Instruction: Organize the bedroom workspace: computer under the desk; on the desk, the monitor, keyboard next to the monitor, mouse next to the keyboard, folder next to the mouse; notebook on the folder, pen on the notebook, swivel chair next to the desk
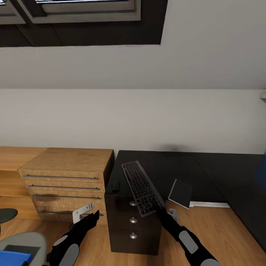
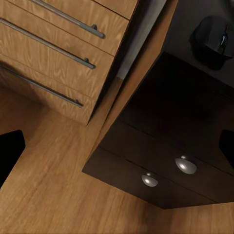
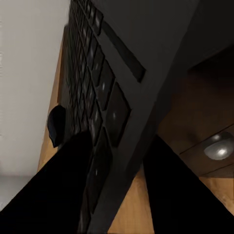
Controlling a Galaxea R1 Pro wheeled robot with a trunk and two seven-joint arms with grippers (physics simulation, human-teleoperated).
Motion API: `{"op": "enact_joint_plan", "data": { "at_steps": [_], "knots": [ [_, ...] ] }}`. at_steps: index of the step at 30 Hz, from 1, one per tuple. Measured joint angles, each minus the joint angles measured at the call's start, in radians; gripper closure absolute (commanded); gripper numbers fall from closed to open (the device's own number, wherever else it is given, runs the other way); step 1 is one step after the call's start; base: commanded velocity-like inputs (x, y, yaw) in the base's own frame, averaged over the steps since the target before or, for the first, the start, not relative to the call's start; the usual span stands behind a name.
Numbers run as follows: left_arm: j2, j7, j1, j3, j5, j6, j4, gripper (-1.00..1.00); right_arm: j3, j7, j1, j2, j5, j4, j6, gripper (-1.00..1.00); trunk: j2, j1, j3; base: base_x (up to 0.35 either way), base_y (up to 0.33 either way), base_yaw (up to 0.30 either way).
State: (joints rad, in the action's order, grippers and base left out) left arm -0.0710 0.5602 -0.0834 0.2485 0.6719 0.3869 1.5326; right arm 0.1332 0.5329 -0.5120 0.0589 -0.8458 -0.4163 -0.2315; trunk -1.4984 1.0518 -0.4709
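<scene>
The dark keyboard (image 1: 141, 187) lies tilted over the front edge of the black desk (image 1: 177, 160), its near end past the edge. My right gripper (image 1: 163, 211) is shut on that near end; in the right wrist view the keyboard (image 3: 97, 97) runs between my two black fingers (image 3: 58, 195). A small black mouse (image 1: 115, 186) sits on the desk just left of the keyboard, and it appears as the mouse (image 2: 214, 36) in the left wrist view. My left gripper (image 1: 87, 212) hangs open and empty in front of the drawers. The blue folder (image 1: 13, 256) rests on the grey swivel chair (image 1: 26, 239).
The desk's black drawer unit (image 1: 133, 225) with round knobs stands between my arms. A wooden chest of drawers (image 1: 64, 181) stands to its left. A dark flat slab (image 1: 180, 193) lies on the desk. Something blue (image 1: 263, 166) shows at the right edge. The floor is wood.
</scene>
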Motion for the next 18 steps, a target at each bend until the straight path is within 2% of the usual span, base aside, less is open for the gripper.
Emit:
{"op": "enact_joint_plan", "data": {
  "at_steps": [7,11,18],
  "knots": [
    [0.000,0.000,0.000,0.000,0.000,0.000,0.000,-1.00,0.000,0.001,0.000,0.000,0.002,0.000,0.000,1.00,0.000,0.000,0.000,0.000,0.000,0.000],
    [0.000,0.001,0.000,0.000,0.000,0.000,0.000,-1.00,-0.001,0.003,0.000,0.000,0.003,-0.003,0.002,1.00,0.028,-0.015,0.012,0.000,0.000,0.000],
    [0.000,0.003,0.000,0.000,-0.004,-0.001,0.000,-1.00,0.000,0.003,0.000,0.000,0.004,-0.088,0.001,1.00,0.077,-0.042,0.034,0.000,0.000,0.000]
  ]
}}
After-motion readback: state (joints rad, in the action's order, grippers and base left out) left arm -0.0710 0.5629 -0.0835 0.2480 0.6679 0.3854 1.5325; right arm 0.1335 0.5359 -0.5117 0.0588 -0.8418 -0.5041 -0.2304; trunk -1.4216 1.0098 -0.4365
